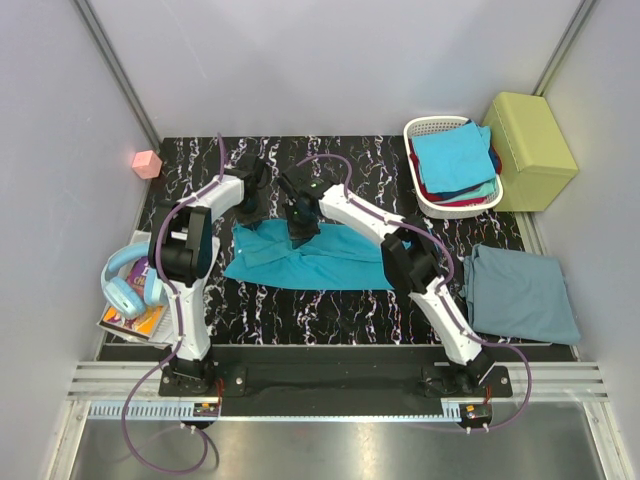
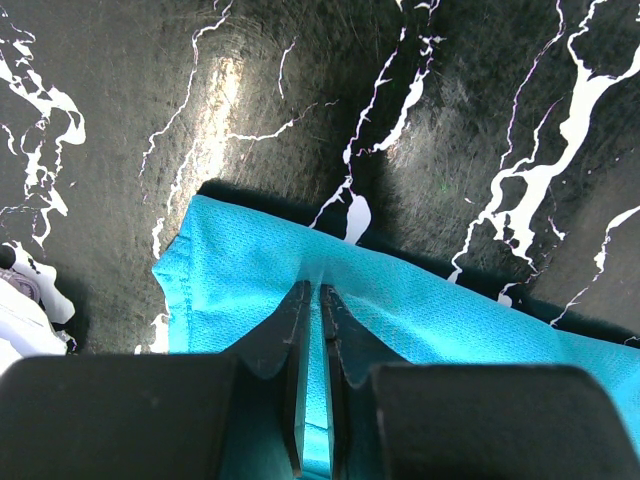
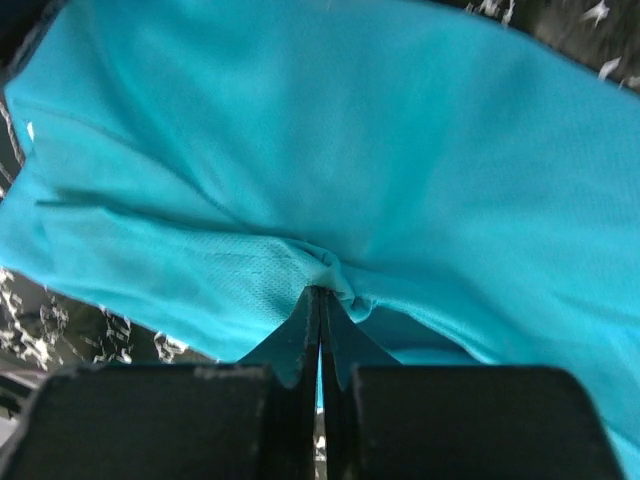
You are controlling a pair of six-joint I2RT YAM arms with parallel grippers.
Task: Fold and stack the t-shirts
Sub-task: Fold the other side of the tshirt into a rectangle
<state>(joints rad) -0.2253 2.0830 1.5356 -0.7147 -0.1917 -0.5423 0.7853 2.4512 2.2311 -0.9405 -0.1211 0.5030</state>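
A large teal t-shirt (image 1: 320,262) lies spread on the black marbled table (image 1: 300,320). My left gripper (image 1: 250,208) is shut on its far left edge; in the left wrist view the cloth (image 2: 430,310) is pinched between the fingertips (image 2: 312,300). My right gripper (image 1: 300,228) is shut on a bunched fold of the same shirt (image 3: 400,180) near its far middle, cloth puckered at the tips (image 3: 320,295). A folded grey-blue t-shirt (image 1: 520,292) lies at the right. Bright blue, red and teal shirts (image 1: 455,160) fill the white basket (image 1: 425,128).
A yellow-green padded box (image 1: 530,150) stands beside the basket at the far right. Blue headphones (image 1: 128,280) and a book (image 1: 135,322) lie on the table at its left edge. A pink block (image 1: 147,163) sits at the far left.
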